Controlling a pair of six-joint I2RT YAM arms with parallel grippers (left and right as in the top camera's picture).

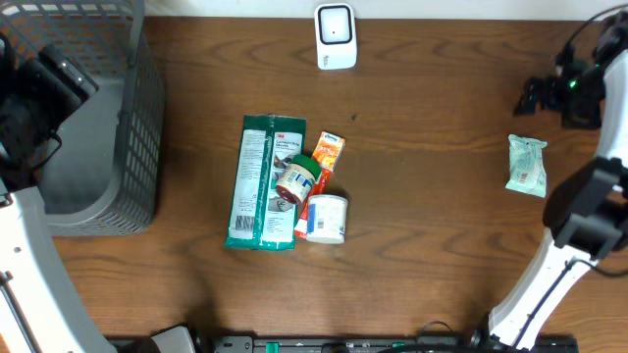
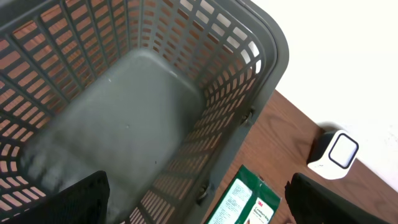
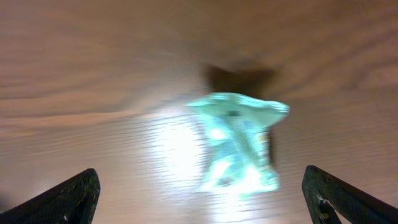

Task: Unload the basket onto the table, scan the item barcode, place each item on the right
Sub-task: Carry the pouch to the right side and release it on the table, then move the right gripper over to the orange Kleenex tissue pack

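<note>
Hovering above the brown wooden table (image 1: 422, 196), the right gripper (image 3: 202, 199) stands spread wide, nothing held. The crinkled pale-green plastic packet (image 3: 239, 146) lies blurred beneath it (print unreadable), well apart from the white boxy scanner (image 1: 335, 37). Over the grey slatted plastic basket (image 2: 261, 74) hangs the left gripper (image 2: 199, 202), fingers likewise parted, only their tips in frame.

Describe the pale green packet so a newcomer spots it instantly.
On the brown wooden table, go to the right side, opposite the gray basket. A small, crinkled pale green packet lies there alone; the other goods sit bunched together in the middle.
</note>
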